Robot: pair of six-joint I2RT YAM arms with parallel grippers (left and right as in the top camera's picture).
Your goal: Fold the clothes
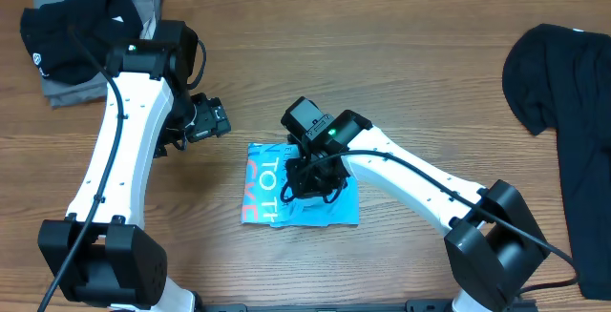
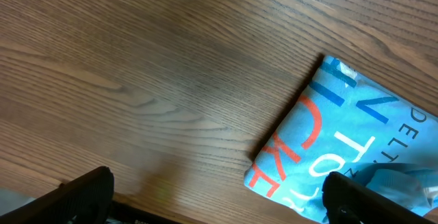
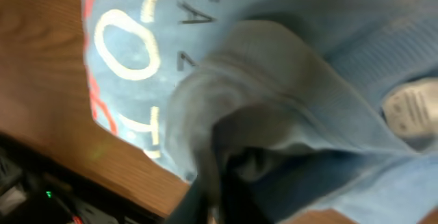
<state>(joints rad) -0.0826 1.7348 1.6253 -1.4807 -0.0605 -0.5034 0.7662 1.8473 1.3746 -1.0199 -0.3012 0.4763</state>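
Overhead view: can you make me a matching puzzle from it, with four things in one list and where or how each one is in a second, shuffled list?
Things:
1. light-blue T-shirt
2. black T-shirt
3. left gripper
4. right gripper

Place or state:
A. open, above bare table
B. folded small, in the middle
C. shut, pinching blue fabric
D. spread out at the right edge

Pairs: 1-B, 2-D, 3-A, 4-C.

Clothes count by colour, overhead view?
Light-blue: 1, the folded light-blue T-shirt at centre
Black: 2, the black T-shirt at the right edge and the black garment on the top-left pile
Grey: 1, the grey garment under it
Total: 4
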